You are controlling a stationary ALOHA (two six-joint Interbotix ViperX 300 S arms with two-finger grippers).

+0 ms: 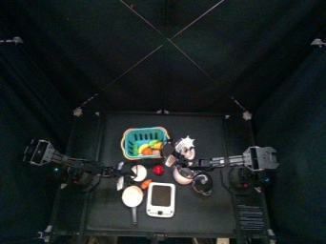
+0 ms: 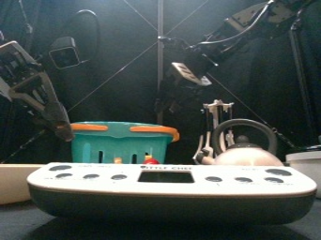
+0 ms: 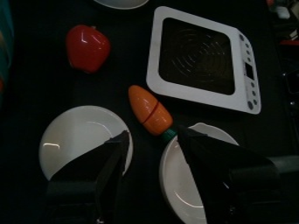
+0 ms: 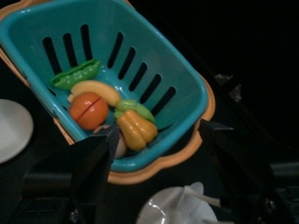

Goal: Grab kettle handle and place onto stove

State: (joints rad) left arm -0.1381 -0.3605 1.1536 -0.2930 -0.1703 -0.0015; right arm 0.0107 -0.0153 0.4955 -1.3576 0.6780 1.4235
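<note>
One kettle [image 2: 246,156], one stove [image 2: 174,190], one white plate, one white pan — both arms' jaws spread.

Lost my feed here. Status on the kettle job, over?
Right gripper open, fingers empty, over the teal basket. Left gripper open above the plate and pan. Kettle not yet grabbed, off the stove. Stove top bare.

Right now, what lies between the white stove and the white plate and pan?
A toy carrot lies between the stove and the white plate and pan, touching neither. The left wrist view shows it most clearly.
</note>
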